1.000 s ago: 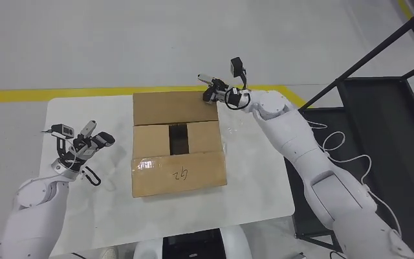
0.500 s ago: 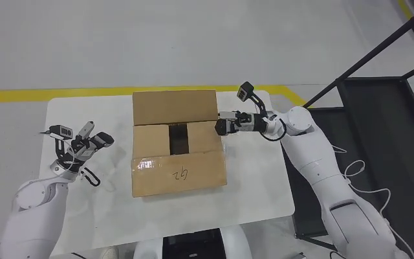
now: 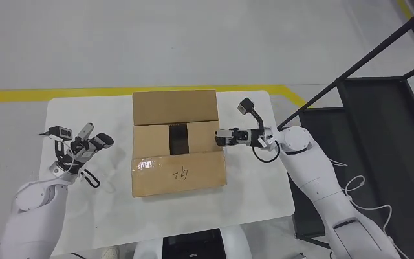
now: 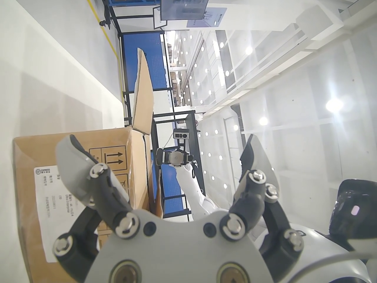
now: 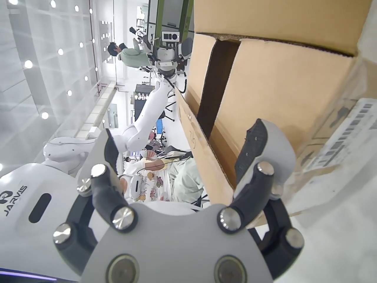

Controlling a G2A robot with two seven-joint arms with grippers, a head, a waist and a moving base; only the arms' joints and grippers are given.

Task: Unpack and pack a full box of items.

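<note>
A brown cardboard box [image 3: 178,142] stands in the middle of the white table [image 3: 259,188]. Its flaps lie nearly flat, with a dark gap [image 3: 178,138] between the two inner ones. My right gripper [image 3: 222,137] is open at the box's right side, level with the top edge; in the right wrist view the box [image 5: 279,89] is just beyond my open right gripper [image 5: 182,145]. My left gripper [image 3: 94,136] stays open over the table's left part, well away from the box [image 4: 76,160], with nothing between the fingers of my left gripper [image 4: 162,160].
A black metal rack [image 3: 375,103] stands right of the table. A yellow floor line [image 3: 77,94] runs behind the table. Bare table surface lies left and right of the box.
My right arm swung from the box's far right corner down along its right side to the middle of that edge. The left arm stayed put.
</note>
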